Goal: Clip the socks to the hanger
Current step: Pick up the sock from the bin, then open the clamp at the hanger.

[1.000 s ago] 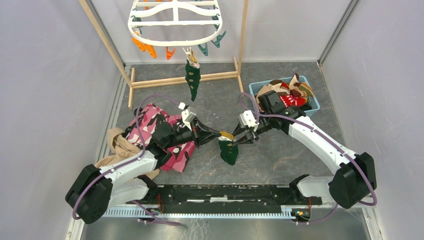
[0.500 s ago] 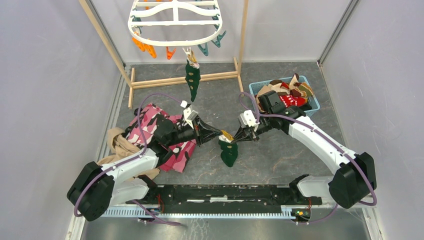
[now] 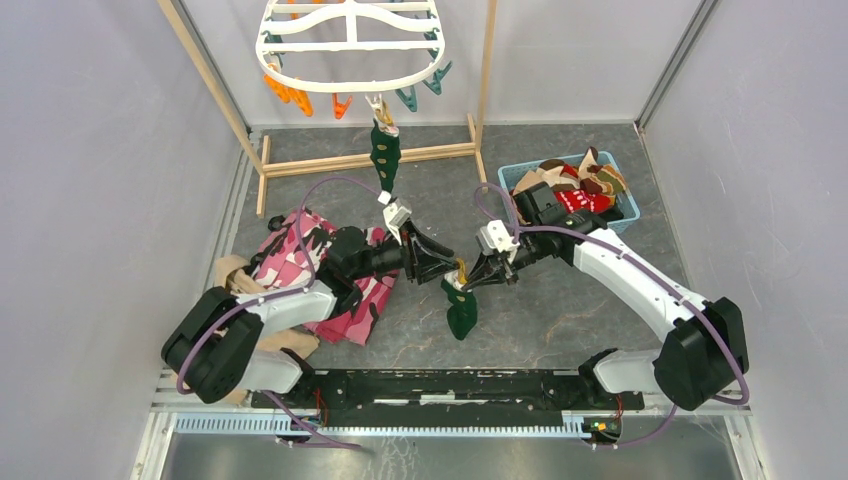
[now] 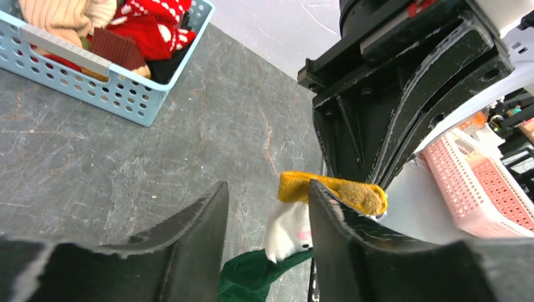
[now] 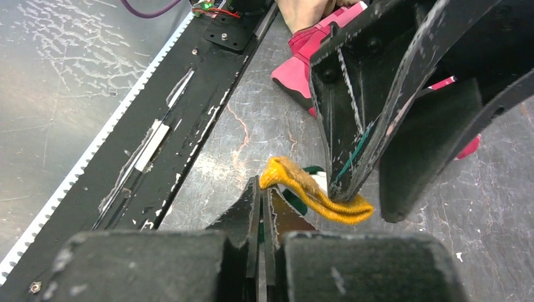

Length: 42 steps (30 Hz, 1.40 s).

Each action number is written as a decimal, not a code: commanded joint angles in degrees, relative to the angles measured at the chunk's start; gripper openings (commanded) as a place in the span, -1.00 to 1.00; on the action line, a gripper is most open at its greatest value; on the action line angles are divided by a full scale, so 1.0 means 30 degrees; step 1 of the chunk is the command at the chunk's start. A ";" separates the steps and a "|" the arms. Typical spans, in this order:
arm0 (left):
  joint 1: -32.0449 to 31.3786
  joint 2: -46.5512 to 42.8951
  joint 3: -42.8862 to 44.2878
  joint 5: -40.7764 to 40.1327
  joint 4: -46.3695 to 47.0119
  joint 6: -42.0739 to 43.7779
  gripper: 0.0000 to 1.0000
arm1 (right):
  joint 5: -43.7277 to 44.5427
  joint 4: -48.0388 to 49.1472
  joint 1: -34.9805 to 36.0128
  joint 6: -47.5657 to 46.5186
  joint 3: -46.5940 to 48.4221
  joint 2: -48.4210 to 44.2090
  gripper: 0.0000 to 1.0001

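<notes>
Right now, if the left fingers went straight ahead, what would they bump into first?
Probably the yellow cuff of the green sock, held just ahead by the right fingers; depth is unclear.

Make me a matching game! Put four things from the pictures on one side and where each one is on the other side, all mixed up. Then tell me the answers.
Things:
1. hanging green sock
2. red sock
3. pink camouflage garment
4. yellow-cuffed green sock

Places:
A. in the blue basket
B. pinched in the right gripper
C. clipped under the hanger
D. spread on the table

Pairs: 1-C, 2-A, 3-D, 4-B.
</notes>
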 commanded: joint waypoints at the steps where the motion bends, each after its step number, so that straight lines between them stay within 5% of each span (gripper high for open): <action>1: -0.0070 -0.0374 0.0008 -0.0721 0.2142 -0.1094 0.24 | -0.0658 -0.1340 -0.0060 -0.1742 0.0966 0.0054 -1.00; 9: 0.0975 -0.4988 0.0179 -0.6159 -0.6947 0.1950 0.59 | -0.0694 -0.2258 -0.0678 -0.2783 0.1209 -0.0170 -1.00; 18: 0.1115 -0.9640 0.0285 -0.7271 -1.0738 0.2325 0.99 | -0.1140 -0.2236 -0.1317 -0.2627 0.1223 -0.0345 -1.00; 25: 0.1108 -1.0245 0.3385 -0.7050 -1.3879 0.0548 0.99 | -0.1090 -0.0074 -0.1891 -0.0003 0.0817 -0.0644 -1.00; 33: 0.1086 -0.7897 0.9481 -0.7647 -1.7133 -0.0984 0.73 | -0.0454 0.2099 -0.2193 0.2503 0.0288 -0.1117 -1.00; 42: -0.0013 -0.5076 1.4509 -1.2843 -1.8692 -0.0292 0.61 | 0.0006 0.2967 -0.2272 0.3599 0.0135 -0.1297 -1.00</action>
